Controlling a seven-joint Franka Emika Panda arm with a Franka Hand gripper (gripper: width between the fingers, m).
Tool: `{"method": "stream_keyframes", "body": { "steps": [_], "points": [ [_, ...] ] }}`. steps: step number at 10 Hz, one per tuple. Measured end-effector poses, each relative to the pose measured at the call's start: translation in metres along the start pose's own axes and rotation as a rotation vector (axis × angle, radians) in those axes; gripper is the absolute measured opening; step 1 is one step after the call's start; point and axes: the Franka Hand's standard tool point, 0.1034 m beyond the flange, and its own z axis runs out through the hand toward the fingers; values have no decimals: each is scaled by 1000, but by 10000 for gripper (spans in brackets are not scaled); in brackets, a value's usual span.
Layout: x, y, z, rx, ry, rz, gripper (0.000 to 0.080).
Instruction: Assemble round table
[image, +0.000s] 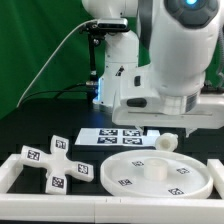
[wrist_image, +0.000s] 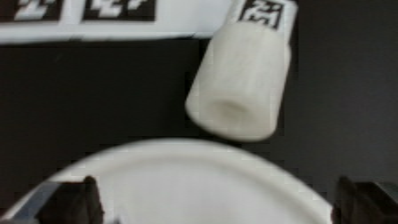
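The large rimmed round disc (image: 157, 174) lies flat on the black table near the front, with several tags on its face. Just behind it, at its far right, lies the short thick cylinder (image: 167, 142) on its side. The cross-shaped foot (image: 56, 161) rests at the exterior view's left. In the wrist view the cylinder (wrist_image: 240, 82) lies beyond the disc's edge (wrist_image: 199, 185), one tag on its far end. My gripper (wrist_image: 217, 202) is open, its dark fingertips (wrist_image: 77, 200) wide apart over the disc's rim, holding nothing. In the exterior view the gripper shows below the arm's white body.
The marker board (image: 118, 135) lies flat behind the disc and shows in the wrist view (wrist_image: 89, 20) past the cylinder. A low white border wall (image: 20, 166) runs along the front and sides. The arm's base (image: 112, 60) stands at the back before a green curtain.
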Motion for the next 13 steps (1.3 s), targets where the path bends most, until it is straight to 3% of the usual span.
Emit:
{"method": "stream_keyframes", "body": {
  "steps": [1,2,5,6,7,8,9,11,13],
  "points": [
    [-3,-1,10,52,-55,51,649],
    [-4,0,8,76,-83,74,649],
    [-3,0,7,71,-75,70,649],
    [-4,-1,9,93,-91,92,649],
    [-8,0,17,153,-156,152,649],
    [-7,1,21,189,-203,174,649],
    [-5,2,23,202,-211,185,649],
    [-5,1,22,200,-207,182,649],
    [-10,1,33,205,-232,190,649]
  ]
}}
